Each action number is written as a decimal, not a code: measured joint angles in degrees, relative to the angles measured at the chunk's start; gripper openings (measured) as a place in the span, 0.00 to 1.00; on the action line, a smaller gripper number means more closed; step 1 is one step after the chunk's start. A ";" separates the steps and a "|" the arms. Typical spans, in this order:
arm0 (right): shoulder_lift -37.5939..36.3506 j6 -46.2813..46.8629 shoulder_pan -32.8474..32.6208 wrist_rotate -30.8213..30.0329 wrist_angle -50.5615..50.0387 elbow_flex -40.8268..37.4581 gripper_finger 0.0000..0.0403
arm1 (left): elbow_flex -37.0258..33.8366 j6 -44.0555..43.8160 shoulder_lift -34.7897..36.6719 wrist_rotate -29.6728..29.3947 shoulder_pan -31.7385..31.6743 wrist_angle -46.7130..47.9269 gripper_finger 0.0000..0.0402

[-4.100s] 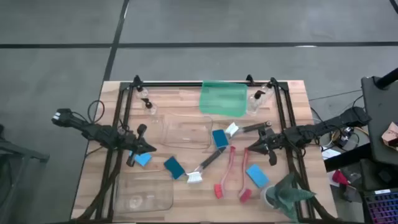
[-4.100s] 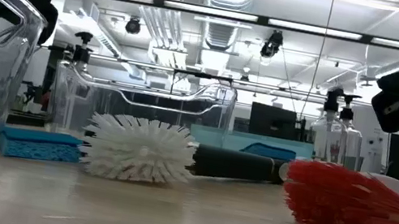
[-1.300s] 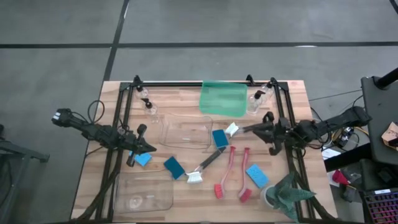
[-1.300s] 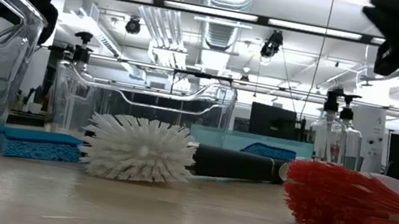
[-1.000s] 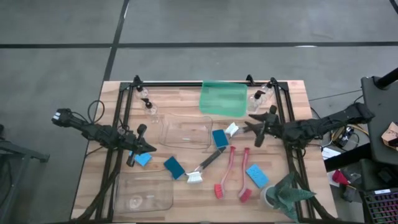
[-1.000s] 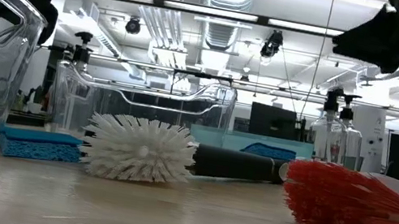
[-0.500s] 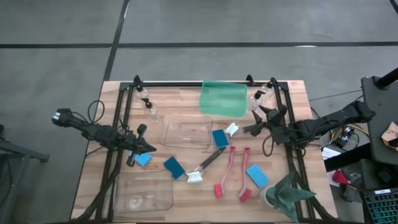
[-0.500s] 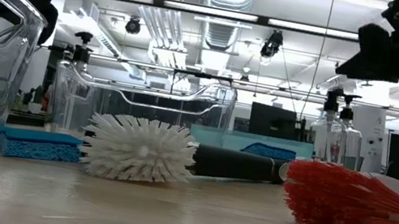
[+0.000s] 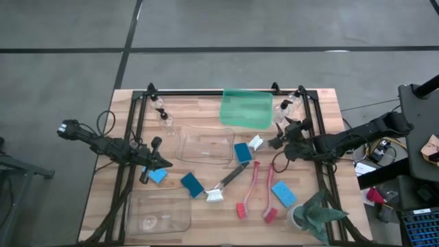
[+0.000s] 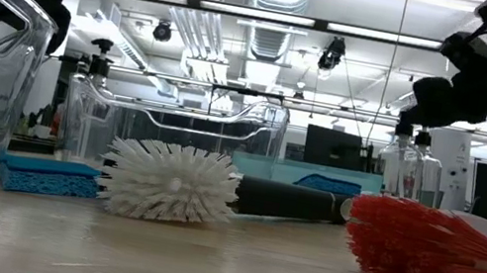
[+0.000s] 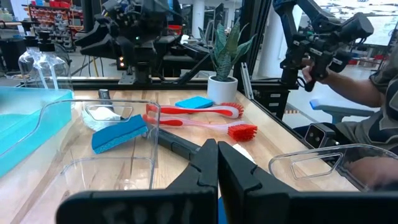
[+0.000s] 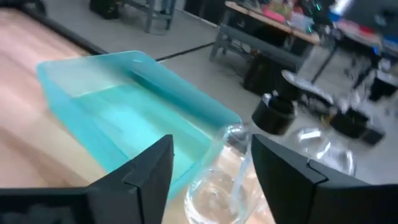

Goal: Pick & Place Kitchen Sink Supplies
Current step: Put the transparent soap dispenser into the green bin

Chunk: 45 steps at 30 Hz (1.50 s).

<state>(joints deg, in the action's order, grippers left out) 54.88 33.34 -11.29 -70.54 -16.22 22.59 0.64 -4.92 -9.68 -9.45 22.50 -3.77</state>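
Observation:
My right gripper [image 9: 282,132] hovers open near the table's far right, just short of two clear pump bottles [image 9: 281,112] that stand upright there. In the right wrist view a bottle [image 12: 227,171] with a black top [image 12: 273,115] shows ahead between the open fingers [image 12: 211,142], untouched. Blue sponges [image 9: 242,152], [image 9: 282,194], [image 9: 193,184], two red brushes [image 9: 259,195] and a black brush with white bristles [image 9: 225,185] lie on the table. My left gripper [image 9: 167,164] waits shut at the left, beside a blue sponge [image 9: 158,175].
A green translucent tray [image 9: 245,108] sits at the far middle, right beside the bottles. Clear bins lie at the centre [image 9: 206,145] and the near left [image 9: 159,214]. A potted plant [image 9: 315,216] stands near right. Two more pump bottles [image 9: 162,113] stand far left.
My right gripper has moved across the table's right side, rolled about its own axis and turned its fingers toward the far side, ending close to the pump bottles at the far right. My left arm has kept still.

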 joint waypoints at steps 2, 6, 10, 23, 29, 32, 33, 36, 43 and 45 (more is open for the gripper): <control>0.08 4.15 1.23 0.00 -1.31 0.00 0.60 | -0.02 -0.01 -0.02 -0.01 -0.02 0.00 0.01; -0.41 14.84 2.47 -0.47 -7.16 -0.04 0.68 | -0.01 0.00 -0.01 0.01 0.00 0.00 0.01; -0.40 19.03 4.20 -3.75 -8.52 -0.39 0.71 | -0.02 -0.01 0.01 0.00 -0.02 0.00 0.01; -0.34 15.71 11.43 -2.66 -4.74 -0.39 0.68 | 0.00 0.01 -0.02 0.00 -0.02 0.00 0.01; -0.36 8.21 13.83 0.31 3.15 -0.39 0.67 | 0.00 0.01 0.00 -0.01 -0.01 0.00 0.01; -0.40 6.69 15.45 0.28 3.76 -0.39 0.65 | -0.02 0.01 0.00 -0.01 -0.01 0.00 0.01; -0.42 6.71 16.06 0.32 3.77 -0.39 0.65 | -0.02 0.01 -0.02 0.00 0.01 0.00 0.01; -0.34 6.75 17.81 1.00 4.85 -0.39 0.63 | -0.01 0.01 0.00 -0.01 -0.01 0.00 0.01; -0.34 2.84 21.59 6.49 9.07 -0.39 0.59 | 0.00 0.00 0.00 -0.01 -0.01 0.00 0.01; -0.35 2.63 22.26 7.27 9.43 -0.39 0.57 | 0.00 0.01 0.00 0.01 -0.02 0.00 0.01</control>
<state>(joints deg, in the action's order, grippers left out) 54.53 35.97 10.97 -63.27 -6.79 22.20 0.64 -4.91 -9.68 -9.44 22.48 -3.77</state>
